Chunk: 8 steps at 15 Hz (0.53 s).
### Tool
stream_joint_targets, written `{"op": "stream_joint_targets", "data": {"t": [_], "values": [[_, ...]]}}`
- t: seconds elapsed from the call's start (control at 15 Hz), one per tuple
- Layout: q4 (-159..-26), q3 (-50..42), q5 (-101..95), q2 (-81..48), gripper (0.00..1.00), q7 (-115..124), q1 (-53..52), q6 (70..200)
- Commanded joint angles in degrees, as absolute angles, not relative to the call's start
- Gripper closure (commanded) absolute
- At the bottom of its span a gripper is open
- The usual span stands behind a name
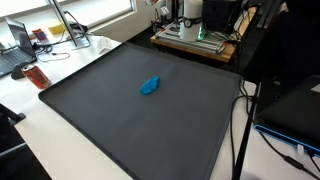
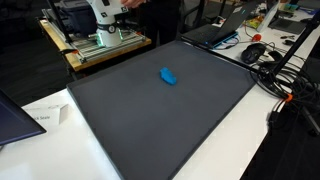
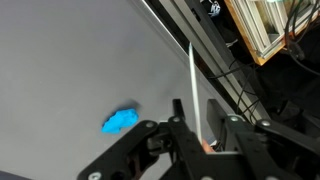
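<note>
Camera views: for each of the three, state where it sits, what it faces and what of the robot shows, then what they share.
Exterior view: raised beside the dark mat, facing the wooden bench; the robot's white base and lower arm show.
Exterior view: raised at another side, wooden bench behind; the robot's white base and lower arm show.
Wrist view: above the mat, looking down; gripper at bottom.
Shared: the blue object on the mat.

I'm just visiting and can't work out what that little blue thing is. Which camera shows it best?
The wrist view: the blue thing looks largest there, whole and unobstructed on the mat. Both exterior views show it whole too, but smaller, lying alone near the mat's middle.
</note>
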State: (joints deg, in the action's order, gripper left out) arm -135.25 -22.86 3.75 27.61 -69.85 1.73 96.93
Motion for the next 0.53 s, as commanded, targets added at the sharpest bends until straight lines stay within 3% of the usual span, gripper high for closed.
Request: {"op": "stream_joint_targets", "data": {"t": [0.0,0.47], "values": [[-133.0,-22.2,5.8,25.5,0.98,-72.5,3.5,94.7],[-132.1,-21.7,6.2,24.3,0.99,-72.5,4.6,94.6]]}}
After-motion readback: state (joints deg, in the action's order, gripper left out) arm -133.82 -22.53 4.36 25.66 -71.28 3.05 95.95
